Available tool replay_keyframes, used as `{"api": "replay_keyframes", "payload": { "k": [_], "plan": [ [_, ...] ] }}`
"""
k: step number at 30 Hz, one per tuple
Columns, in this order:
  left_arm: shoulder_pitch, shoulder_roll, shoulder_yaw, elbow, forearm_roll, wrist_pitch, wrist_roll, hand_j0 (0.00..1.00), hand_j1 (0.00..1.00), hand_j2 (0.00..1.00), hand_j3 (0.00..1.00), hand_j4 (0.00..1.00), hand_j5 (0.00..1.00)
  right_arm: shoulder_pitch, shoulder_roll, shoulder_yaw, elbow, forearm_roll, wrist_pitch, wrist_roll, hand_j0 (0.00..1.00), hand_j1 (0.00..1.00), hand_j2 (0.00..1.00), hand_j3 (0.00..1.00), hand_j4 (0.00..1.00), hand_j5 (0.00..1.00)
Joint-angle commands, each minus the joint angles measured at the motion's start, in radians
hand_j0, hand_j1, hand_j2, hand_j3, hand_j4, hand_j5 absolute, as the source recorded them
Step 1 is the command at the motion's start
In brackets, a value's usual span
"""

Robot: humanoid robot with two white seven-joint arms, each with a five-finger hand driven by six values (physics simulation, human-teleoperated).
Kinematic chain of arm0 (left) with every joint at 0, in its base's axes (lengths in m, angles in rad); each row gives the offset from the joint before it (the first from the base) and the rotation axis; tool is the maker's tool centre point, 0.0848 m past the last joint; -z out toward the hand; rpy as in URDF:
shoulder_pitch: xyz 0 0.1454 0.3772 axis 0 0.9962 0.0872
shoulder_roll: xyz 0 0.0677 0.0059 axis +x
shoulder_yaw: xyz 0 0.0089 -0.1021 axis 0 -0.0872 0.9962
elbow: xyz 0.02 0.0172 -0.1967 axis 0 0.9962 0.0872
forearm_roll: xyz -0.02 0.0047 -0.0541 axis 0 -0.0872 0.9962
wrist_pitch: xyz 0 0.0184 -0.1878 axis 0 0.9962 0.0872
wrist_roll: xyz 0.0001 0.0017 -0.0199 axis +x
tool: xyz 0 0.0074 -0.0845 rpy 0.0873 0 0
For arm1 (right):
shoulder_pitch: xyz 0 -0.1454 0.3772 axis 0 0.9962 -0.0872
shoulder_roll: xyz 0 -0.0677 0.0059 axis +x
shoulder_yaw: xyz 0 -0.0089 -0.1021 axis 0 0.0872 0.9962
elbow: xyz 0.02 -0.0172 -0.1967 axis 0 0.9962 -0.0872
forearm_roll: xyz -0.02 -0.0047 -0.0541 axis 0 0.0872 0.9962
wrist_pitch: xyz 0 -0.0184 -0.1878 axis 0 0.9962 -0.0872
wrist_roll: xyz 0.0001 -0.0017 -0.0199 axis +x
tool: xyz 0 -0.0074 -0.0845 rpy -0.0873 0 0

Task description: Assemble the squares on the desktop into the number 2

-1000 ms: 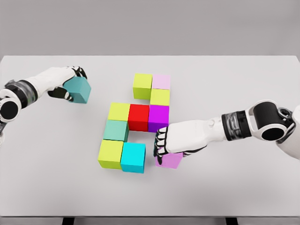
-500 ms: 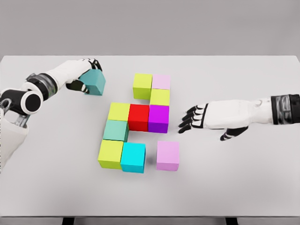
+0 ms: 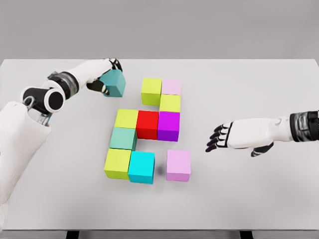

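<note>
Left hand [image 3: 104, 74] grasps a teal cube [image 3: 114, 83], fingers wrapped over its top and far side, held at about 10 o'clock from the block cluster and just left of the lime cube [image 3: 151, 91] that heads the top row. A narrow gap of bare table [image 3: 60, 199] separates the held cube from that lime one.

Right hand [image 3: 227, 135] hovers released, fingers spread and pointing left, at 3 o'clock from the cluster and well apart from it.

Beside the lime cube sits a pale pink cube [image 3: 171, 86], touching it; a yellow cube [image 3: 170, 103] lies under the pink one. The middle row runs yellow-green [image 3: 126, 119], red [image 3: 147, 124], purple [image 3: 168, 126], edges flush. Below the yellow-green one sits a sea-green cube [image 3: 123, 138], then a lime-yellow cube [image 3: 117, 163] with a cyan cube [image 3: 141, 167] touching its right side. A lilac cube [image 3: 178, 165] stands at 5 o'clock, parted from the cyan one by a slim gap.

Wide open table lies along the near edge, the far edge and both sides.
</note>
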Motion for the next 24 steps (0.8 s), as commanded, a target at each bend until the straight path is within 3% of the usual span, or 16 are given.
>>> {"api": "replay_keyframes", "payload": {
  "k": [1,13,24],
  "plan": [
    [0.0,-0.021,-0.006,0.022,-0.002,-0.001,0.001,0.29,0.29,0.29,0.29,0.29,0.29,0.0,0.005,0.01,0.0,0.029,0.002,0.0,1.0,1.0,1.0,1.0,1.0,1.0],
    [-0.028,-0.065,-0.018,0.076,-0.022,-0.003,0.001,0.29,0.29,0.29,0.29,0.29,0.29,-0.002,0.031,0.013,-0.036,0.057,0.002,0.0,1.0,1.0,1.0,1.0,1.0,1.0],
    [-0.028,-0.077,-0.026,0.079,-0.022,0.002,0.001,0.29,0.29,0.29,0.29,0.29,0.29,-0.003,0.056,0.042,-0.036,0.066,0.002,0.0,1.0,1.0,1.0,1.0,1.0,1.0]
  ]
}}
